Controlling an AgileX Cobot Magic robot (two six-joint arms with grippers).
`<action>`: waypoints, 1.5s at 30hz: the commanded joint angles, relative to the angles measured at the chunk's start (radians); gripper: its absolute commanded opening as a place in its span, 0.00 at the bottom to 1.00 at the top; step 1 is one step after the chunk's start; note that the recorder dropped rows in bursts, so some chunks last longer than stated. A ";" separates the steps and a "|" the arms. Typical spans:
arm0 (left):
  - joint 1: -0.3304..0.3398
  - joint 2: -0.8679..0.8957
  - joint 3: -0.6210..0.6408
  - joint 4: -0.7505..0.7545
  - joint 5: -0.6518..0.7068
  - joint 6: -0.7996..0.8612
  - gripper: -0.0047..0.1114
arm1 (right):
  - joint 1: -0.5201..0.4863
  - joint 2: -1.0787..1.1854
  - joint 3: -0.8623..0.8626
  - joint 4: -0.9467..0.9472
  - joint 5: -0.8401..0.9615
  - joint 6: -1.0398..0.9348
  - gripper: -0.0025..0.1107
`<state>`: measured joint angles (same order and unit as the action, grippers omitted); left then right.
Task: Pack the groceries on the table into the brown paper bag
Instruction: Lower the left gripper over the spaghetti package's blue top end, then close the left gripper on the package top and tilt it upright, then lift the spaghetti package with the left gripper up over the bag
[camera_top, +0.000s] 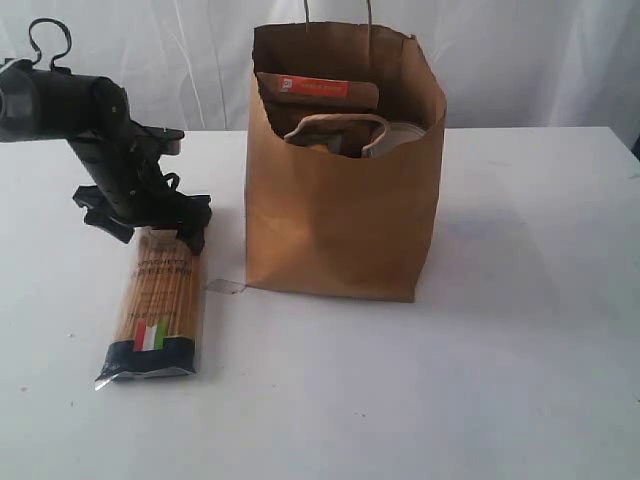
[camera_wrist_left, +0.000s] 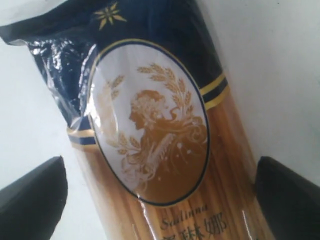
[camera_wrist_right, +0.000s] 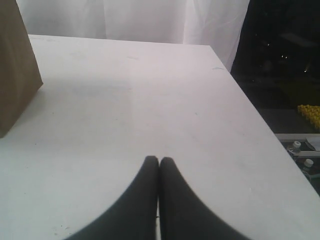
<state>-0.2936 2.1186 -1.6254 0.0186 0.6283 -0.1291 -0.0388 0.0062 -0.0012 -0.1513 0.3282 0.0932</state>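
White curtain (camera_top: 520, 60) hangs behind, and a matte white desk (camera_top: 520, 360) spreads wide and flat in front of it. Dead centre stands the brown paper bag (camera_top: 340, 230): boxy creased kraft, rim crumpled, a thin handle (camera_top: 338, 15) poking up. Inside, at the bag's 11 o'clock, leans the brown pouch with orange label (camera_top: 315, 92). Out at the bag's 8 o'clock the spaghetti packet (camera_top: 160, 310) lies flat on the desk, long and glossy, crinkled film over pale straight strands between dark ends. Over its far end sits the left gripper (camera_top: 150, 228), spread wide, blunt black fingers (camera_wrist_left: 35, 195) flanking the packet without clamping it. The right gripper (camera_wrist_right: 159, 200) hovers over bare desk near the bag, smooth curved fingers pressed together, empty.
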 joint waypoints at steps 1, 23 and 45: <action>0.002 0.023 -0.002 -0.019 0.010 -0.035 0.94 | -0.004 -0.006 0.001 0.000 -0.010 -0.008 0.02; 0.002 0.012 -0.004 0.037 0.173 -0.009 0.04 | -0.004 -0.006 0.001 0.000 -0.010 -0.008 0.02; 0.002 -0.439 -0.004 0.293 0.416 0.084 0.04 | -0.004 -0.006 0.001 0.000 -0.010 -0.008 0.02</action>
<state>-0.2936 1.7469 -1.6234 0.2566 1.0114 -0.0528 -0.0388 0.0062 -0.0012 -0.1513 0.3282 0.0932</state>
